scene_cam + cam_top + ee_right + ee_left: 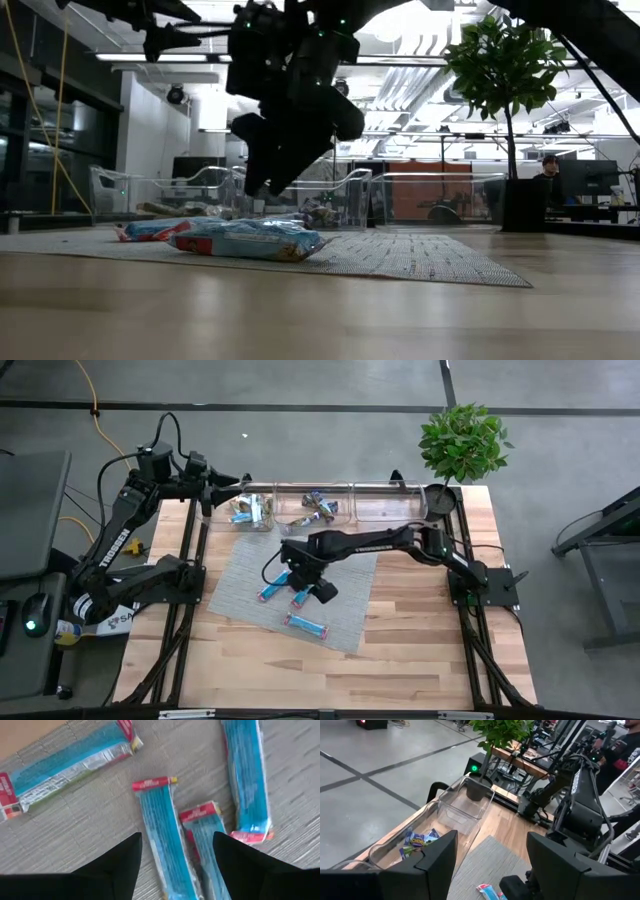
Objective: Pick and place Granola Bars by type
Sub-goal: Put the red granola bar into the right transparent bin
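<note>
Four blue granola bars (165, 835) lie loose on a grey woven mat (345, 610) at the middle of the pale plank desk (420, 650), probably so each shiny wrapper can be reached singly. Along the far edge runs a row of clear plastic bins (385, 503); the left and middle ones already hold crinkly bars of other kinds, while the right one looks bare, so sorting seems partly done. A potted plant (462, 445) stands at the far right corner. Over the mat hangs the right gripper (175, 855), its dark fingers spread wide with two flat, pink-ended bars lying side by side between them, nothing pinched. Above the left bin waits the left gripper (492, 865), its blunt fingers apart and holding nothing.
</note>
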Tool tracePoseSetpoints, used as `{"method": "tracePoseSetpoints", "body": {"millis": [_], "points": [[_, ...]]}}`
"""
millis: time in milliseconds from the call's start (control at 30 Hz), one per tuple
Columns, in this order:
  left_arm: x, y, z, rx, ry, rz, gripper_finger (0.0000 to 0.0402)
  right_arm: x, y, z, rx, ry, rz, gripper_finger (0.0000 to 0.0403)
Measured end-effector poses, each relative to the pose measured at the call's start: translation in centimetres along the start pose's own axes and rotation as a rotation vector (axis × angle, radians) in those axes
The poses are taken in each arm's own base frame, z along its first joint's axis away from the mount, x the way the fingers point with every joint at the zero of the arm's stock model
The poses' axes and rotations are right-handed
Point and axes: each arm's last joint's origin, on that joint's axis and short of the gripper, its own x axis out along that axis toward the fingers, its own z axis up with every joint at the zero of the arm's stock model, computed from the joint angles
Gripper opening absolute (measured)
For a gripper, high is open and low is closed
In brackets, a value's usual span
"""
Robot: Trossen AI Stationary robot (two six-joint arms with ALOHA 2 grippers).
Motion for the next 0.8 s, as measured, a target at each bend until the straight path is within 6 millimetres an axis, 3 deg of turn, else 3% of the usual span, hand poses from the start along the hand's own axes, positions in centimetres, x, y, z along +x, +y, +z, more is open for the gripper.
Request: {"method": "tracePoseSetpoints", "body": {"millis": [467,800], "points": [[0.0,0.0,0.0,0.000,0.000,0.001,0.0234,3.5,0.6,-0.4,0.001,0.086,-0.011,0.0229],[0.0,0.0,0.0,0.000,0.000,0.001,0.0233,4.2,0.4,-0.7,0.086,0.119,-0.044,0.0212]]}}
